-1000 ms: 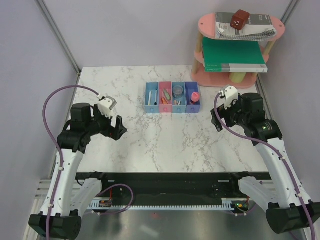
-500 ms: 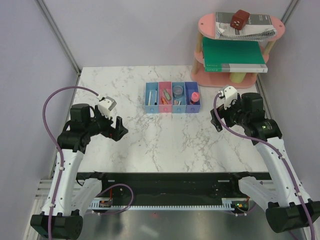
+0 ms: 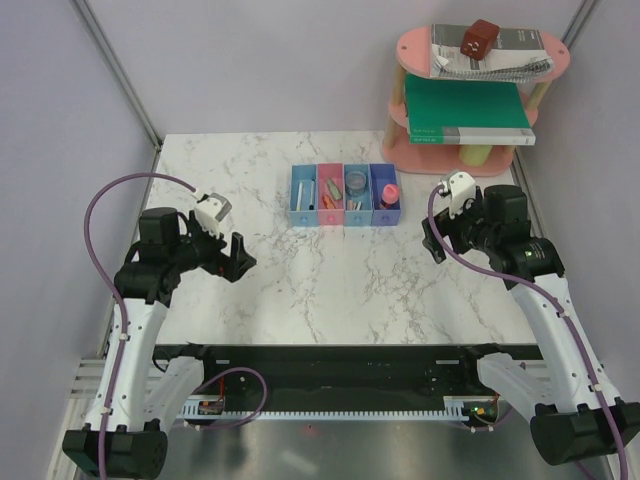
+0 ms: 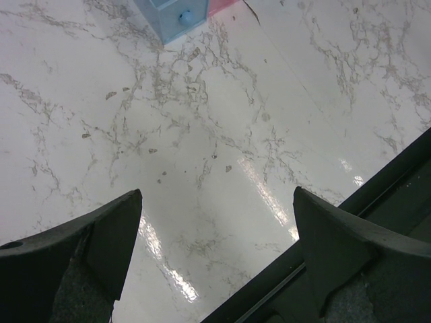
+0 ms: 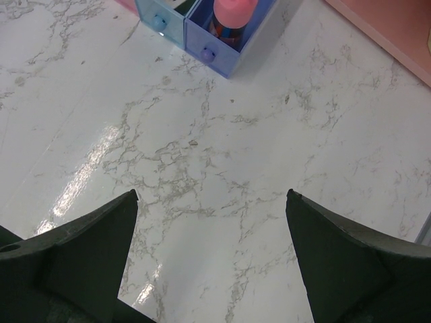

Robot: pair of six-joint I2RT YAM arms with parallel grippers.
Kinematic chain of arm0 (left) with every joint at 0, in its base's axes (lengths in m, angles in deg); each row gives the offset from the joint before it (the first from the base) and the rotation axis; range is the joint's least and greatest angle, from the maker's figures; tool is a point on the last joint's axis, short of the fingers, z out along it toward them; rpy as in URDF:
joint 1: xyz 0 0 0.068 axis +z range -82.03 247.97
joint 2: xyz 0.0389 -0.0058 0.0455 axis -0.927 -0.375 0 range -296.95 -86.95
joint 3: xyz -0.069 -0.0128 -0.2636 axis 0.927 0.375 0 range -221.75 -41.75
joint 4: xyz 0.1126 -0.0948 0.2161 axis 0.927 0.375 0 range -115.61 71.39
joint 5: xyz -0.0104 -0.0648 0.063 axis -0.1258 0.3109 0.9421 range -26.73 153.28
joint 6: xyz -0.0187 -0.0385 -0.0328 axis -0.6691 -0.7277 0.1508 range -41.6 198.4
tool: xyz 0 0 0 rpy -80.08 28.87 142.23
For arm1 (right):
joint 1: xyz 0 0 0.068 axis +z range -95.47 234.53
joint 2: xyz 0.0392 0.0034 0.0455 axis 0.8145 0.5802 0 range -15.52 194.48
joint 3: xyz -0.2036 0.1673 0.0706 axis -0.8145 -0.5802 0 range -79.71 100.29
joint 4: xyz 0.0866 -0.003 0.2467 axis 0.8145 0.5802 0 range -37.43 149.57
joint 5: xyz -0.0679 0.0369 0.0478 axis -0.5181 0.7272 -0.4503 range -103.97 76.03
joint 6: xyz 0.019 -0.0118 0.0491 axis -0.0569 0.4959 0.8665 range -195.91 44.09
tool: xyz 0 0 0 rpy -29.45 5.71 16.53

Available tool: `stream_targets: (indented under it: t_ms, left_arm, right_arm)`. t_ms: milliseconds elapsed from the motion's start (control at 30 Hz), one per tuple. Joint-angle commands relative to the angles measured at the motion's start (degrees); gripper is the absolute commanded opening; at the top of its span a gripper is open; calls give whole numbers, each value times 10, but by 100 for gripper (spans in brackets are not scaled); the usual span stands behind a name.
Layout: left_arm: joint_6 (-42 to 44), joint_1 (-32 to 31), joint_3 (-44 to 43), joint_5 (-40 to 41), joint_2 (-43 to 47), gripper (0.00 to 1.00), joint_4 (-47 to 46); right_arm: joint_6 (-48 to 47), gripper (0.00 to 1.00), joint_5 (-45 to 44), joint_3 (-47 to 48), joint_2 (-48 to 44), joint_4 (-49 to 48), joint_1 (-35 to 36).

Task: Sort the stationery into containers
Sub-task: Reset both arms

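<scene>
Hovering over the marble table [image 3: 300, 275], left tool [image 4: 217, 196] and right tool [image 5: 212, 195] gape wide, both empty.

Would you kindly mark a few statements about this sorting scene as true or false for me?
1. The left gripper and right gripper are both open and empty. True.
2. The pink cylinder lies on the bare table. False: it stands in the dark blue bin.
3. The green book sits on the lower tier of the shelf. True.
4. The bins form a row of three. False: there are four, joined side by side.
5. The left gripper is above the bins. False: it is over bare table, to the left of the bins and nearer the arm bases.
</scene>
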Motion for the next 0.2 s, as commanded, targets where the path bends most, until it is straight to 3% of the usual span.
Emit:
stream_targets:
  t_ms: [0,167]
  left_arm:
    - [-6,6,3,-24,7,100,-20]
    - [-6,9,6,-26,9,100,-22]
  right_arm:
    - [-5,98,13,5,-6,-16,-5]
    - [-1,98,18,5,-11,-17,-9]
